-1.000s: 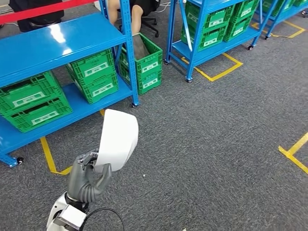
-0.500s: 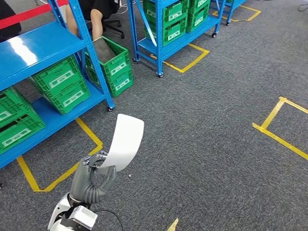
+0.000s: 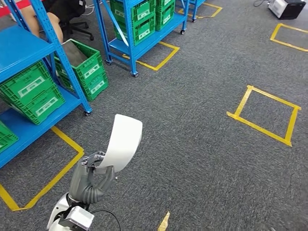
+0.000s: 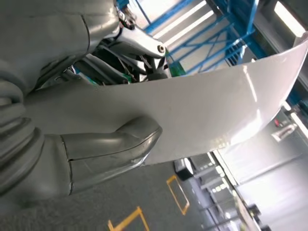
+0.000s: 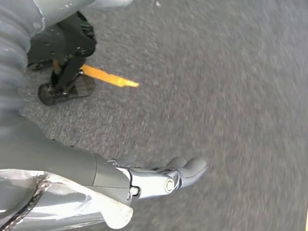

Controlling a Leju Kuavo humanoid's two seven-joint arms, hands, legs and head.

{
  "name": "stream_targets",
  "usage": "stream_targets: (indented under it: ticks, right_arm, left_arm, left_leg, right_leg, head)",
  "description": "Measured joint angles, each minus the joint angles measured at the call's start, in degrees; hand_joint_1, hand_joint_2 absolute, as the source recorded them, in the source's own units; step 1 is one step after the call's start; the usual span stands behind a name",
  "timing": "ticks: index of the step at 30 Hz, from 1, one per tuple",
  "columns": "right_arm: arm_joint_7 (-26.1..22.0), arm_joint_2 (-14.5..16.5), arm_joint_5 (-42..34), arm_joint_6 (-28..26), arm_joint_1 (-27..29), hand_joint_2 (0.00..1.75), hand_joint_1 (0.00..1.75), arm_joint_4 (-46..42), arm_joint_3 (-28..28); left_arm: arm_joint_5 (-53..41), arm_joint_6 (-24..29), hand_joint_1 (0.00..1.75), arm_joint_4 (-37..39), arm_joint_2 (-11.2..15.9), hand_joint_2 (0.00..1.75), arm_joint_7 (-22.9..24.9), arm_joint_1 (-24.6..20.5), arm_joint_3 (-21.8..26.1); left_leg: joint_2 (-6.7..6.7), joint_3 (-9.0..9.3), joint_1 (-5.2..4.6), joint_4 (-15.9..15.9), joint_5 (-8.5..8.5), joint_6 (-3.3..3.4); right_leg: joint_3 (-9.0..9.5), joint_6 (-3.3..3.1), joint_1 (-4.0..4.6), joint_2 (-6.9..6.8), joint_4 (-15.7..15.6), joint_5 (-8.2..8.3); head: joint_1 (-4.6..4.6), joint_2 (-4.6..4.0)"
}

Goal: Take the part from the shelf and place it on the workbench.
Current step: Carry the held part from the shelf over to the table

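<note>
Part (image 3: 123, 143) upright in raised left robot hand (image 3: 88, 180)

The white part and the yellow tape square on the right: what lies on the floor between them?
Bare grey carpet, as the head view shows. Nothing stands between the white part, held by the left hand, and the tape square.

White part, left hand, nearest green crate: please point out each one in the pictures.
white part (image 3: 123, 142): head view, middle of the curved sheet.
left hand (image 3: 89, 180): head view, grey back of the hand.
green crate (image 3: 34, 94): head view, front wall.
</note>
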Motion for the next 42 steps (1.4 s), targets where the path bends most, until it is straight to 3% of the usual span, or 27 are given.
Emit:
stream_targets:
  ticks: [2,3,4,6,8,9,11,12,14,16,17,18,19,21,23,25,27,29,31,33,34,35,37,38,40,42]
  right_arm:
    - [0.14,0.01,0.03,0.03,-0.37,1.75,0.00,0.33,-0.09]
    - [0.28,0.02,-0.01,0.01,-0.42,1.75,0.00,0.53,-0.14]
    - [0.48,0.02,-0.10,-0.05,-0.40,1.75,0.00,0.73,-0.22]
    - [0.87,0.02,-0.37,-0.24,-0.36,1.75,0.00,1.03,-0.44]
    - [1.09,0.02,-0.56,-0.37,-0.48,1.75,0.00,1.21,-0.55]
    - [1.14,0.03,-0.63,-0.39,-0.53,1.75,0.00,1.30,-0.57]
    - [1.15,0.06,-0.67,-0.33,-0.50,1.75,0.00,1.52,-0.70]
    - [1.12,0.09,-0.69,-0.27,-0.45,1.75,0.00,1.63,-0.82]
    - [1.07,0.14,-0.72,-0.21,-0.51,1.75,0.00,1.76,-1.06]
    - [1.04,0.18,-0.76,-0.16,-0.72,1.75,0.00,1.84,-1.12]
    - [1.03,0.18,-0.78,-0.14,-0.81,1.75,0.00,1.90,-1.12]
    - [1.03,0.18,-0.79,-0.13,-0.85,1.75,0.00,1.99,-1.11]
    - [1.03,0.18,-0.79,-0.10,-0.86,1.75,0.00,2.09,-1.11]
    - [0.95,0.18,-0.65,0.03,-0.89,1.75,0.00,2.30,-1.15]
    - [0.73,0.22,-0.31,0.37,-1.10,1.75,0.00,2.56,-1.24]
    - [0.50,0.28,0.03,0.78,-1.27,1.75,0.00,2.88,-1.38]
    - [0.27,0.31,0.32,1.09,-1.20,1.75,0.00,3.22,-1.57]
    - [0.03,0.31,0.62,1.23,-1.24,1.75,0.00,3.49,-1.81]
    - [-0.09,0.31,0.78,1.26,-1.58,1.75,0.00,3.74,-1.93]
    - [-0.10,0.31,0.80,1.37,-1.82,1.75,0.00,4.04,-1.91]
    - [-0.09,0.31,0.80,1.46,-1.82,1.75,0.00,4.16,-1.92]
    - [-0.08,0.31,0.80,1.57,-1.81,1.75,0.00,4.25,-1.93]
    - [-0.04,0.31,0.80,1.74,-1.83,1.75,0.00,4.34,-1.96]
    - [0.01,0.31,0.80,1.81,-1.88,1.75,0.00,4.37,-1.96]
    - [0.20,0.31,0.79,1.92,-1.95,1.75,0.00,4.43,-1.93]
    - [0.36,0.31,0.78,1.97,-1.82,1.75,0.00,4.48,-2.05]
  left_arm:
    - [0.04,0.04,1.75,0.01,0.04,1.75,-0.07,0.24,0.08]
    - [0.06,0.04,1.75,0.01,0.05,1.75,-0.09,0.32,0.10]
    - [0.09,0.04,1.75,0.01,0.06,1.75,-0.12,0.35,0.11]
    - [0.25,0.03,1.75,0.01,0.06,1.75,-0.16,0.37,0.16]
    - [0.52,-0.04,1.75,-0.01,0.07,1.75,-0.19,0.41,0.32]
    - [0.66,-0.11,1.75,-0.01,0.08,1.75,-0.21,0.43,0.40]
    - [0.92,-0.34,1.75,-0.01,0.08,1.75,-0.23,0.42,0.51]
    - [1.05,-0.43,1.75,-0.02,0.08,1.75,-0.23,0.38,0.52]
    - [1.25,-0.56,1.75,-0.03,0.07,1.75,-0.26,0.39,0.61]
    - [1.30,-0.61,1.75,-0.03,0.10,1.75,-0.29,0.58,0.74]
    - [1.30,-0.61,1.75,-0.02,0.11,1.75,-0.28,0.69,0.80]
    - [1.31,-0.62,1.75,-0.02,0.13,1.75,-0.28,0.77,0.85]
    - [1.33,-0.63,1.75,-0.01,0.13,1.75,-0.28,0.81,0.89]
    - [1.55,-0.81,1.75,-0.01,0.13,1.75,-0.28,0.82,0.93]
    - [1.94,-1.17,1.75,-0.02,0.13,1.75,-0.28,0.82,1.01]
    - [2.29,-1.47,1.75,-0.03,0.13,1.75,-0.27,0.78,1.06]
    - [2.47,-1.68,1.75,-0.04,0.10,1.75,-0.25,0.68,1.07]
    - [2.52,-1.87,1.75,-0.06,0.05,1.75,-0.22,0.63,1.08]
    - [2.61,-2.00,1.75,-0.06,0.04,1.75,-0.16,0.73,1.15]
    - [2.79,-2.14,1.75,-0.05,0.04,1.75,-0.11,0.84,1.23]
    - [2.87,-2.20,1.75,-0.05,0.04,1.75,-0.10,0.85,1.25]
    - [2.96,-2.26,1.75,-0.05,0.04,1.75,-0.07,0.84,1.26]
    - [3.05,-2.34,1.75,-0.05,0.04,1.75,0.00,0.82,1.32]
    - [3.10,-2.37,1.75,-0.05,0.04,1.75,0.05,0.80,1.37]
    - [3.21,-2.39,1.75,-0.05,0.05,1.75,0.09,0.76,1.44]
    - [3.34,-2.40,1.75,-0.06,0.05,1.75,0.11,0.71,1.47]
  left_leg:
    - [1.66,-0.18,-0.10,0.02,0.04,0.07]
    - [2.50,-0.22,-0.13,0.03,0.05,0.05]
    - [3.29,-0.23,-0.14,0.04,0.04,0.01]
    - [4.66,-0.04,-0.16,0.08,-0.06,-0.20]
    - [5.73,0.12,-0.47,0.29,-0.28,-0.80]
    - [6.21,0.15,-0.62,0.39,-0.32,-1.14]
    - [7.21,0.20,-0.67,0.43,-0.31,-1.76]
    - [7.01,0.20,-0.55,0.63,-0.60,-2.12]
    - [4.55,-0.86,-0.30,3.56,-2.98,-2.68]
    - [1.56,-4.00,-0.20,11.01,-7.15,-2.80]
    - [0.97,-5.67,-0.21,14.82,-8.69,-2.74]
    - [0.71,-6.71,-0.23,17.15,-9.18,-2.63]
    - [0.59,-6.83,-0.26,17.39,-8.51,-2.44]
    - [-0.29,-4.20,-0.37,11.51,-4.37,-1.76]
    - [-2.63,-1.08,-0.45,4.28,-1.23,-0.98]
    - [-3.75,-0.10,-0.56,1.53,-0.92,-0.65]
    - [-2.60,0.03,-0.52,0.68,-0.68,-0.51]
    - [-1.23,0.29,-0.28,-0.12,-0.19,-0.20]
    - [0.32,0.36,-0.23,-0.40,-0.03,-0.02]
    - [2.05,0.27,-0.26,-0.37,-0.07,-0.01]
    - [2.85,0.25,-0.25,-0.36,-0.11,-0.08]
    - [3.62,0.27,-0.21,-0.32,-0.20,-0.22]
    - [4.91,0.49,-0.12,-0.14,-0.52,-0.73]
    - [5.44,0.58,-0.19,0.08,-0.77,-1.12]
    - [6.27,0.75,-0.38,0.35,-1.07,-1.85]
    - [7.06,0.95,-0.29,0.33,-1.24,-2.52]
  right_leg:
    - [-3.25,0.52,-0.23,-1.53,7.20,-3.19]
    - [-3.85,0.72,-0.35,-1.80,8.93,-3.51]
    - [-3.28,0.85,-0.46,-2.05,8.42,-2.79]
    - [0.95,0.88,-0.59,-3.39,1.66,0.43]
    - [5.00,0.33,-0.36,-5.32,-5.22,2.27]
    - [5.82,-0.08,-0.20,-5.80,-6.74,2.43]
    - [5.58,-0.98,-0.01,-4.88,-6.96,2.48]
    - [5.43,-1.36,-0.03,-4.35,-6.99,2.60]
    - [5.33,-2.18,-0.15,-3.30,-7.16,2.98]
    - [5.14,-2.73,-0.08,-2.07,-7.18,3.32]
    - [5.01,-2.89,0.05,-1.34,-7.17,3.42]
    - [4.92,-2.99,0.21,-0.56,-7.14,3.49]
    - [4.89,-3.04,0.35,0.22,-7.11,3.53]
    - [4.99,-3.07,0.55,1.81,-6.98,3.56]
    - [4.84,-2.88,0.68,3.25,-6.74,3.63]
    - [4.16,-2.31,0.50,4.44,-6.59,3.95]
    - [3.41,-1.62,0.28,5.08,-6.56,4.21]
    - [2.17,-1.03,0.40,2.75,-4.73,2.89]
    - [-0.94,-0.32,0.29,-0.58,1.49,-0.60]
    - [-4.21,0.43,-0.21,-1.68,8.25,-3.20]
    - [-4.60,0.74,-0.49,-1.86,9.22,-3.09]
    - [-3.66,1.01,-0.77,-2.15,7.69,-1.89]
    - [0.78,1.41,-1.10,-4.01,-0.01,1.28]
    - [2.89,1.29,-1.11,-4.99,-3.60,2.37]
    - [4.55,0.47,-0.83,-5.80,-6.38,2.64]
    - [4.34,-0.65,-0.63,-4.61,-6.26,2.79]
  head:
    - [0.09,0.00]
    - [0.09,0.00]
    - [0.09,0.00]
    - [0.10,0.00]
    - [0.03,0.00]
    - [-0.03,0.00]
    - [-0.16,0.00]
    - [-0.17,0.00]
    - [-0.30,0.00]
    - [-0.42,0.00]
    - [-0.41,0.00]
    - [-0.41,0.00]
    - [-0.40,0.00]
    - [-0.40,0.00]
    - [-0.33,0.00]
    - [-0.35,0.00]
    - [-0.43,0.00]
    - [-0.27,0.00]
    - [-0.16,0.00]
    - [-0.16,0.00]
    - [-0.16,0.00]
    - [-0.15,0.00]
    - [-0.15,0.00]
    - [-0.16,0.00]
    - [-0.30,0.00]
    - [-0.42,0.00]
